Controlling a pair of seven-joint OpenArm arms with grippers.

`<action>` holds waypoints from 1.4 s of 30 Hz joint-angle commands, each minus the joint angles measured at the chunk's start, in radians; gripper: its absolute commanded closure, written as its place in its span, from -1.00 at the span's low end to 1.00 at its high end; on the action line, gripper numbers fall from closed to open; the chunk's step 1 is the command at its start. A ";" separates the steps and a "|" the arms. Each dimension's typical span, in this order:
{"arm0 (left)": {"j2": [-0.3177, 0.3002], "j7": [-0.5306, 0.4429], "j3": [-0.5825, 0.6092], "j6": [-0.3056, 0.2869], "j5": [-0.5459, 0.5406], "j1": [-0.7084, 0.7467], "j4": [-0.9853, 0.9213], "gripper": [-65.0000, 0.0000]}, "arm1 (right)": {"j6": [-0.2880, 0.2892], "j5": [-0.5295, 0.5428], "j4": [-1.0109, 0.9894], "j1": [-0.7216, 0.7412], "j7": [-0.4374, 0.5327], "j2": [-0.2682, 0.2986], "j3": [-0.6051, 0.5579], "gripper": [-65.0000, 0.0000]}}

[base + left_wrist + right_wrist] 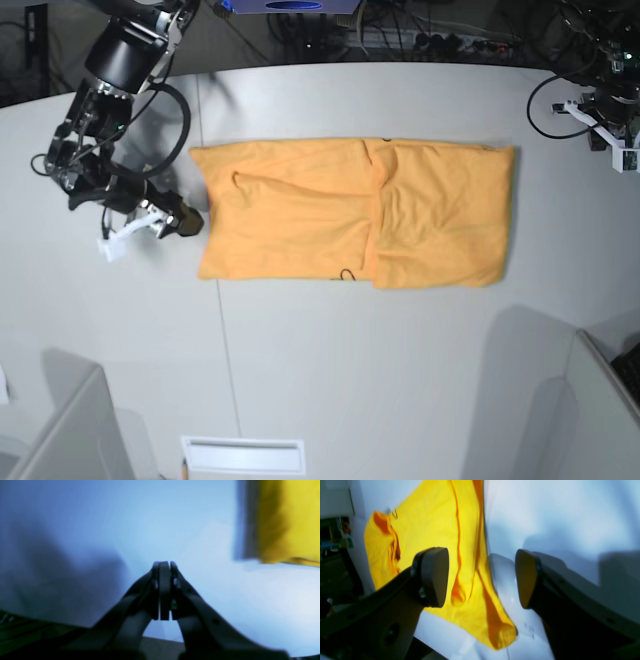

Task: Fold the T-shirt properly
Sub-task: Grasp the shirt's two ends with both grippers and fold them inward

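The T-shirt [355, 212] lies flat mid-table, folded into a long orange rectangle with its sleeves tucked in. Beneath it spreads a pale grey table [330, 370] with a curved far edge, cables and equipment behind it. The right gripper [481, 577] hovers just beside the shirt's end, jaws spread wide, empty. The left gripper [164, 566] is pinched closed, holding nothing, off past the other end.
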 commanded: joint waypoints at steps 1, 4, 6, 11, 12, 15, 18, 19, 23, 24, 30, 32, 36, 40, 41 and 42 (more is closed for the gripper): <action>-0.021 -0.018 -0.014 -0.009 -0.021 0.004 0.010 1.00 | 0.004 0.002 0.001 0.009 0.015 0.005 -0.028 -0.16; -0.023 -0.017 -0.025 -0.011 -0.022 0.005 0.009 1.00 | 0.004 -0.048 -0.015 -0.019 0.081 0.011 -0.129 -0.16; -0.021 -0.017 -0.025 -0.011 -0.021 0.004 0.006 1.00 | 0.004 -0.049 -0.027 -0.034 0.105 0.013 -0.142 -0.16; -0.021 -0.017 -0.014 -0.009 -0.013 -0.032 0.007 1.00 | 0.007 -0.044 -0.025 -0.045 0.073 -0.012 -0.177 -0.16; -0.021 -0.013 -0.014 -0.009 -0.013 -0.047 0.003 1.00 | 0.007 -0.044 -0.025 -0.049 0.068 -0.015 -0.198 -0.16; -0.024 -0.015 -0.014 -0.009 -0.011 -0.056 -0.011 1.00 | 0.007 -0.048 -0.041 -0.054 0.076 -0.035 -0.244 -0.16; -0.026 -0.015 -0.014 -0.009 -0.011 -0.079 -0.019 1.00 | 0.007 -0.046 -0.067 -0.054 0.081 -0.049 -0.249 -0.16; -0.026 -0.015 -0.014 -0.009 -0.011 -0.084 -0.022 1.00 | 0.007 -0.046 -0.078 -0.054 0.081 -0.050 -0.249 -0.16; -0.026 -0.017 -0.012 -0.007 -0.008 -0.128 -0.043 1.00 | 0.007 -0.046 -0.118 -0.037 0.081 -0.050 -0.257 -0.16; -0.026 -0.017 -0.012 -0.007 0.009 -0.144 -0.057 1.00 | 0.007 -0.051 -0.128 -0.037 0.082 -0.050 -0.257 -0.16; -0.027 -0.018 0.129 -0.011 0.179 -0.202 -0.060 1.00 | 0.007 -0.052 -0.171 -0.025 0.088 -0.044 -0.252 0.36; -0.027 -0.018 0.182 -0.009 0.202 -0.208 -0.051 1.00 | 0.007 -0.052 -0.171 -0.025 0.113 -0.041 -0.255 0.87; -0.026 -0.020 0.242 -0.009 0.265 -0.256 -0.073 1.00 | 0.002 -0.054 -0.171 -0.023 0.160 -0.004 -0.257 1.00; -0.034 -0.021 0.281 -0.009 0.345 -0.291 -0.105 1.00 | -0.001 -0.055 -0.150 -0.025 0.183 0.025 -0.258 1.00; -0.043 -0.030 0.296 -0.009 0.354 -0.296 -0.119 1.00 | -0.013 -0.055 -0.142 -0.025 0.185 0.029 -0.258 1.00; -0.050 -0.053 0.322 -0.009 0.364 -0.297 -0.135 1.00 | -0.041 -0.055 -0.128 -0.028 0.183 0.031 -0.258 1.00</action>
